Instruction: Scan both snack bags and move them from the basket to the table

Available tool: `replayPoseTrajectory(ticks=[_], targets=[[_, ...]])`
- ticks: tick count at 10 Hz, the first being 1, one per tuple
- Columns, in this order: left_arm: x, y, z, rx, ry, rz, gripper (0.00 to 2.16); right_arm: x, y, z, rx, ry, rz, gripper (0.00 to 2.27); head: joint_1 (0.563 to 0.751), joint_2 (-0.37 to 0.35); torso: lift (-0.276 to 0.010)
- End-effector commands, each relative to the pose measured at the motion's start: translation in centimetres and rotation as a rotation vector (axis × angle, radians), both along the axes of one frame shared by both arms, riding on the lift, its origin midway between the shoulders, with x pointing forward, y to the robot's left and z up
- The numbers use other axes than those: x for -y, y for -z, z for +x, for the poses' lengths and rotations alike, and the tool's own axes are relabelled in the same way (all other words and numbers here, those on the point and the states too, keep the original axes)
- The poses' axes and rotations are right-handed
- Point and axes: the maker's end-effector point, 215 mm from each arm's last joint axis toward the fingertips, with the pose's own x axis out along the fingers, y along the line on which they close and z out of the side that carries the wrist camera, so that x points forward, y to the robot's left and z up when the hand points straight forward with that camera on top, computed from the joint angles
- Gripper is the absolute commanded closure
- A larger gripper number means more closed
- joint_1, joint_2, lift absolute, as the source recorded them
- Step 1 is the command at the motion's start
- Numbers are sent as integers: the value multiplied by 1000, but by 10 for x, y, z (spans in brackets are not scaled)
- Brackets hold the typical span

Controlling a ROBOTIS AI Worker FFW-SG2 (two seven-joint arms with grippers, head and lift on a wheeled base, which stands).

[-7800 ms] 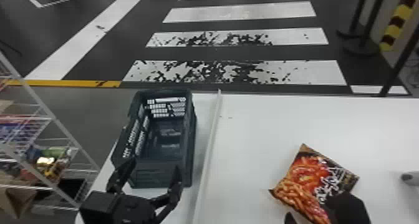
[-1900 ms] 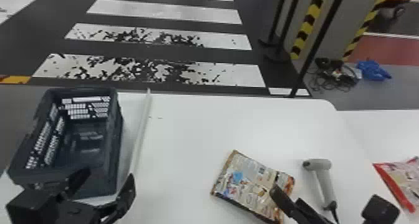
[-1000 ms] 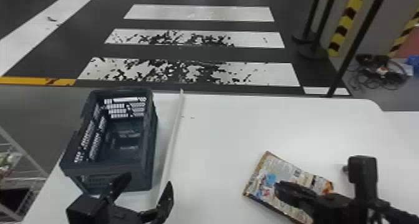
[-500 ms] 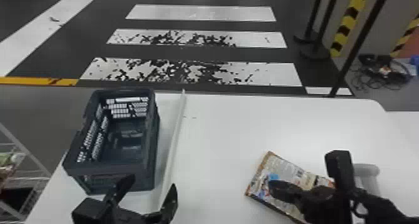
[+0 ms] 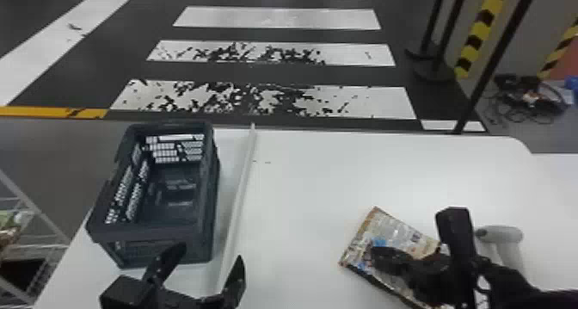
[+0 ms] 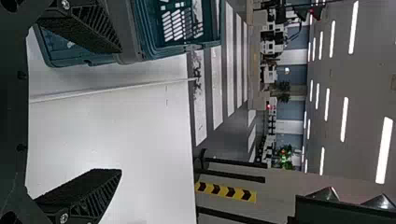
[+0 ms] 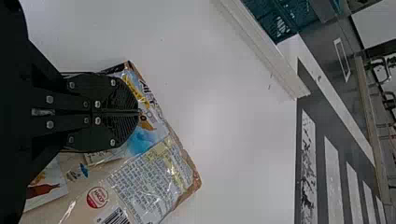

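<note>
A dark slatted basket (image 5: 146,235) is standing at the left end of a white surface (image 5: 301,192), with a pale strip (image 5: 241,187) running close along its right side. Near the basket's closer end, the left claw (image 5: 208,254) is holding its fingers spread. Well to the right of the basket, a snack bag (image 5: 398,230) is lying flat, its densely printed side facing up, while the right claw (image 5: 378,255) is pinching it between its fingers. Farther right of the basket, a light grey scanner (image 5: 501,235) is lying beyond the bag. In the room, white floor stripes (image 5: 275,17) are stretching beyond the basket, a wire rack (image 5: 36,213) is standing to its left, and cables (image 5: 520,99) are lying tangled far to its right, behind dark posts (image 5: 494,58).
</note>
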Motion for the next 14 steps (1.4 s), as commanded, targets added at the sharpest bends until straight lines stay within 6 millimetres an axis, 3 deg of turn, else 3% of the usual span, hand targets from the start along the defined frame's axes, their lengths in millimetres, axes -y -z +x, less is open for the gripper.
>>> replayPoseTrajectory(ticks=[1, 5, 7, 9, 11, 12, 14], targets=[[4, 1, -1, -2, 6, -1, 80, 0, 6, 5, -4, 28, -23, 2246, 695, 10, -98], [8, 3, -4, -8, 13, -3, 80, 19, 25, 19, -62, 257, -98, 2246, 695, -28, -98], [11, 5, -5, -12, 21, -5, 80, 37, 24, 29, -78, 365, -142, 2250, 695, -52, -98], [11, 2, -8, 2, 22, -10, 80, 75, 25, 38, -99, 471, -180, 2250, 695, -72, -98], [10, 2, -9, 7, 22, -11, 80, 112, 25, 34, -144, 574, -176, 2250, 695, -127, -98], [11, 4, -10, 4, 22, -13, 80, 115, 22, 26, -185, 598, -120, 2250, 695, -143, -98], [15, 3, -8, 7, 26, -16, 80, 120, -12, 27, -122, 633, -80, 2250, 695, -177, -98]])
